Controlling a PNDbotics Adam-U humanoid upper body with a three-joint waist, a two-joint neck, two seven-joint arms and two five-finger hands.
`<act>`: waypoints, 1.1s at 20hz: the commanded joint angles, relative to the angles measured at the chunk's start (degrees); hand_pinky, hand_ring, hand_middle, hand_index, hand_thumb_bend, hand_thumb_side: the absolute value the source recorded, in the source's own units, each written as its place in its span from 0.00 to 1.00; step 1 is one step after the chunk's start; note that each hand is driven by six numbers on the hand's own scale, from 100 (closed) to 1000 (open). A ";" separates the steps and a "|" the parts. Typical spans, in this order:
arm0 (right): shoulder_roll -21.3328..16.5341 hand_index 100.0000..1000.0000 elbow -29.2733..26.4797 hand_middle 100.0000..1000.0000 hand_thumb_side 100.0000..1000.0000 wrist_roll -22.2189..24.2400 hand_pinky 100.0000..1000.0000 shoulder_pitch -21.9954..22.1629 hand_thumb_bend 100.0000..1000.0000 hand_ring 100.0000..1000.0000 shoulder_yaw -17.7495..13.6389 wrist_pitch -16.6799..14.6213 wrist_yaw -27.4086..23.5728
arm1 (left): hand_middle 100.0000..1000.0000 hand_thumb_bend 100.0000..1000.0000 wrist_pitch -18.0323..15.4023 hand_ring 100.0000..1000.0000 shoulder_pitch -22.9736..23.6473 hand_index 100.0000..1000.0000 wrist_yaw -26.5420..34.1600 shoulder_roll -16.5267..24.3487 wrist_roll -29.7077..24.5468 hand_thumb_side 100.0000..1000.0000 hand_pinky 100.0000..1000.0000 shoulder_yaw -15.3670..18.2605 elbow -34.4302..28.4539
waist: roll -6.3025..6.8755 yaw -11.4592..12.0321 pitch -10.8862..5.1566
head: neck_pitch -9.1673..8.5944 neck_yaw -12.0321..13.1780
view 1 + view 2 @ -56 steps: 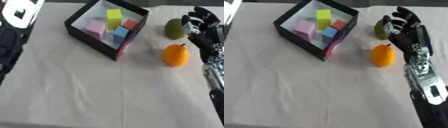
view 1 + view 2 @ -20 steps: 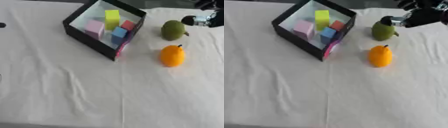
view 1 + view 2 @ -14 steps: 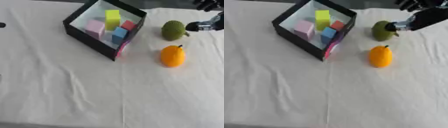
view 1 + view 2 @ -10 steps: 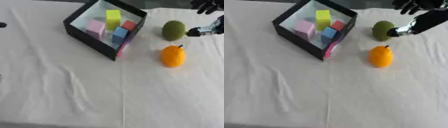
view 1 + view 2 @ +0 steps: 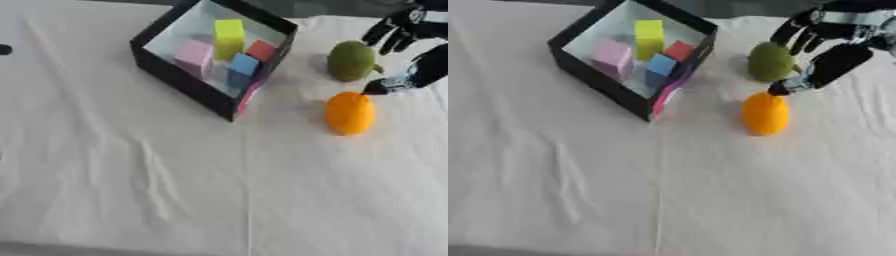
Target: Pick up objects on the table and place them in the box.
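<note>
An orange fruit (image 5: 764, 113) lies on the white cloth, right of the black box (image 5: 595, 80). A green fruit (image 5: 770, 61) sits just behind it. The box holds several coloured blocks: yellow (image 5: 648, 33), pink (image 5: 612, 56), blue (image 5: 659, 65) and red (image 5: 680, 50). My right hand (image 5: 833, 47) hangs open at the upper right, beside and slightly above the green fruit, its thumb tip close over the orange's top and its fingers spread toward the green fruit. It holds nothing. My left hand is out of view.
A white cloth (image 5: 667, 190) covers the table, wrinkled at the lower left. A pink piece (image 5: 666, 99) sticks out at the box's near right wall. A small dark spot (image 5: 5, 49) shows at the far left edge.
My right hand has come down from the upper right corner toward the two fruits, its thumb now near the orange's top. The fruits and box have stayed put.
</note>
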 commanded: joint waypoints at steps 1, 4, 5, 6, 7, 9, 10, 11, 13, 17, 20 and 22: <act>0.29 0.83 1.71 0.77 0.16 -0.50 0.79 -0.47 0.53 0.75 -0.09 -0.69 1.21 | 0.72 0.33 -0.31 0.72 -0.83 0.80 -0.33 0.98 -0.11 0.68 0.53 0.23 -0.98 | 0.25 0.08 -1.13 | 0.34 -1.52; 1.43 0.84 3.28 0.77 0.15 -0.82 0.78 -0.17 0.53 0.75 0.23 -1.17 1.77 | 0.71 0.33 -0.29 0.72 -0.76 0.80 -0.34 0.75 -0.10 0.68 0.53 0.19 -0.98 | 0.37 0.07 -1.12 | 0.34 -2.41; 1.71 0.84 3.69 0.77 0.15 -0.82 0.78 -0.10 0.52 0.75 0.35 -1.35 1.97 | 0.71 0.33 -0.24 0.72 -0.70 0.80 -0.34 0.67 -0.08 0.68 0.53 0.19 -0.98 | 0.40 0.04 -1.14 | 0.31 -2.55; 1.93 0.84 4.04 0.77 0.15 -0.80 0.78 -0.02 0.53 0.75 0.46 -1.54 2.18 | 0.71 0.33 -0.21 0.72 -0.64 0.80 -0.34 0.62 -0.06 0.68 0.53 0.19 -0.98 | 0.41 0.01 -1.14 | 0.28 -2.64; 2.11 0.83 4.36 0.77 0.15 -0.74 0.78 0.09 0.53 0.75 0.58 -1.74 2.44 | 0.71 0.33 -0.16 0.72 -0.58 0.80 -0.35 0.57 -0.03 0.68 0.52 0.19 -0.98 | 0.42 -0.02 -1.14 | 0.25 -2.68; 2.34 0.83 4.95 0.76 0.16 -0.52 0.78 0.38 0.53 0.75 0.78 -2.13 2.95 | 0.71 0.32 -0.08 0.71 -0.50 0.80 -0.38 0.48 0.02 0.68 0.52 0.19 -0.98 | 0.42 -0.05 -1.10 | 0.15 -2.64; 2.42 0.83 5.24 0.76 0.16 -0.39 0.78 0.53 0.52 0.75 0.85 -2.31 3.15 | 0.71 0.32 -0.04 0.71 -0.47 0.80 -0.40 0.44 0.04 0.68 0.52 0.20 -0.98 | 0.43 -0.06 -1.07 | 0.11 -2.62; 2.50 0.84 5.62 0.77 0.17 -0.18 0.78 0.77 0.52 0.75 0.95 -2.46 3.32 | 0.71 0.32 0.02 0.71 -0.43 0.80 -0.40 0.40 0.08 0.68 0.52 0.20 -0.98 | 0.43 -0.07 -1.02 | 0.05 -2.60; 2.62 0.84 6.40 0.77 0.18 0.27 0.78 1.17 0.52 0.76 1.16 -2.77 3.64 | 0.71 0.32 0.14 0.71 -0.41 0.80 -0.36 0.37 0.13 0.68 0.52 0.16 -0.98 | 0.42 -0.08 -0.92 | -0.12 -2.59; 3.35 0.85 8.22 0.78 0.19 1.14 0.78 1.67 0.53 0.76 1.59 -3.53 5.01 | 0.71 0.32 0.28 0.71 -0.46 0.80 -0.30 0.23 0.12 0.68 0.52 0.09 -0.98 | 0.50 -0.10 -0.72 | -0.22 -2.35; 4.26 0.85 10.28 0.78 0.19 1.31 0.79 1.74 0.53 0.77 1.65 -4.33 7.29 | 0.71 0.32 0.29 0.71 -0.47 0.80 -0.26 0.08 0.07 0.68 0.52 -0.01 -0.98 | 0.61 -0.03 -0.59 | -0.23 -2.29; 4.86 0.85 11.79 0.78 0.19 1.16 0.78 1.82 0.53 0.77 1.38 -4.95 8.54 | 0.71 0.32 0.21 0.71 -0.44 0.79 -0.28 -0.01 0.00 0.68 0.52 -0.05 -0.98 | 0.65 -0.03 -0.52 | -0.28 -2.26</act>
